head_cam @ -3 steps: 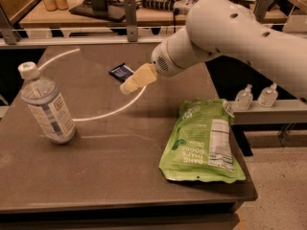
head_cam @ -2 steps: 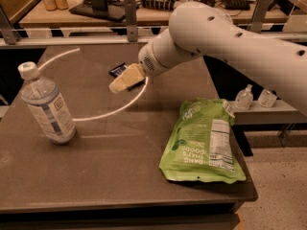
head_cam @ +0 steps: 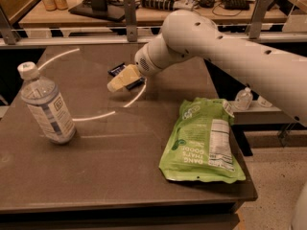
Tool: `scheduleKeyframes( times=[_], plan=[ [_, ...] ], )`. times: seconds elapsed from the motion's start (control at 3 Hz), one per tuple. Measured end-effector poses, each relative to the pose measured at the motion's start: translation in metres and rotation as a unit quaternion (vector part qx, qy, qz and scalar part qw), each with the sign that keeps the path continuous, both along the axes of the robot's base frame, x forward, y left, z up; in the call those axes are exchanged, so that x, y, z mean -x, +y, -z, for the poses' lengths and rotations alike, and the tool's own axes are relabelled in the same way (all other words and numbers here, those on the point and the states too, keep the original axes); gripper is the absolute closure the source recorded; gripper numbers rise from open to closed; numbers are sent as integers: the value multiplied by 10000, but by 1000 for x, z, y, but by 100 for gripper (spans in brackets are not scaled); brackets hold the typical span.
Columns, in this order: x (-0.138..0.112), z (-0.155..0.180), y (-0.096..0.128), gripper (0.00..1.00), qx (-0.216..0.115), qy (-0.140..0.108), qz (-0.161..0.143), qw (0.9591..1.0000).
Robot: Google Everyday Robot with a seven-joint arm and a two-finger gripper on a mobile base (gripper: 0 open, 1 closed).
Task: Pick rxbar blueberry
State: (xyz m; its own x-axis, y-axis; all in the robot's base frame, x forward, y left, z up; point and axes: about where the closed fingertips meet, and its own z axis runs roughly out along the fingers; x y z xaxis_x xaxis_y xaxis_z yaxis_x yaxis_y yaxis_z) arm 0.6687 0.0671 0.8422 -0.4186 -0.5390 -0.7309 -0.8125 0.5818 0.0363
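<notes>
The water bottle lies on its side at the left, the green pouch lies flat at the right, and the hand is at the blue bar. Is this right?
Not quite: the camera view shows the water bottle standing upright, cap on top. The rest holds: the green pouch lies flat at the right, and the hand is at the rxbar blueberry, partly covering it.

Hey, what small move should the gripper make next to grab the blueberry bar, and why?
Probably ease the gripper straight down onto the bar. It appears right over the bar, covering its middle, with dark wrapper showing on either side, so no sideways shift seems needed. The bottle and pouch lie well away.
</notes>
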Motion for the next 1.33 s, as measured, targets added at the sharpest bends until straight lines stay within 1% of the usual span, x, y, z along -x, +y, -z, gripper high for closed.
scheduleKeyframes(
  times=[0.33,0.67,1.33],
  plan=[
    [-1,12,5,17,-60,71,-107,9999],
    [2,18,6,40,-104,107,-174,9997],
    [5,16,4,85,-121,64,-197,9997]
  ],
)
